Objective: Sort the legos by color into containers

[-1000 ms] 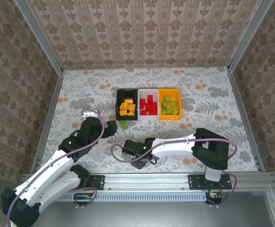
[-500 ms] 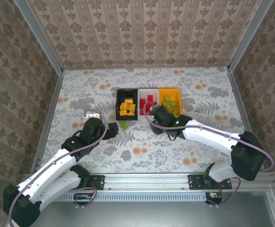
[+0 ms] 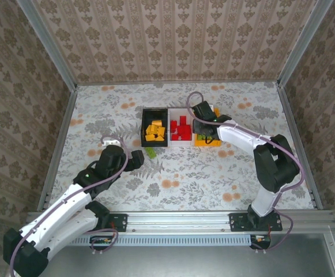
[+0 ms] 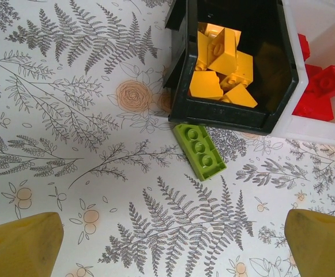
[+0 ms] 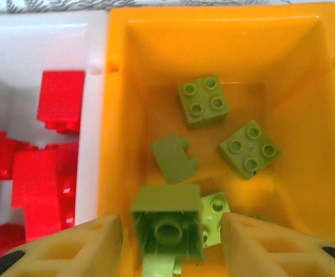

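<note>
Green lego (image 4: 200, 151) beside black bin (image 4: 225, 120)

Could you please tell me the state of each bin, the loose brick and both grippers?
black bin, holds yellow bricks
white bin, holds red bricks
orange bin, holds green bricks
loose green brick, studs up on the table beside the black bin
left gripper, open above that brick
right gripper, open over the orange bin, an inverted green brick untouched between its fingers
</note>
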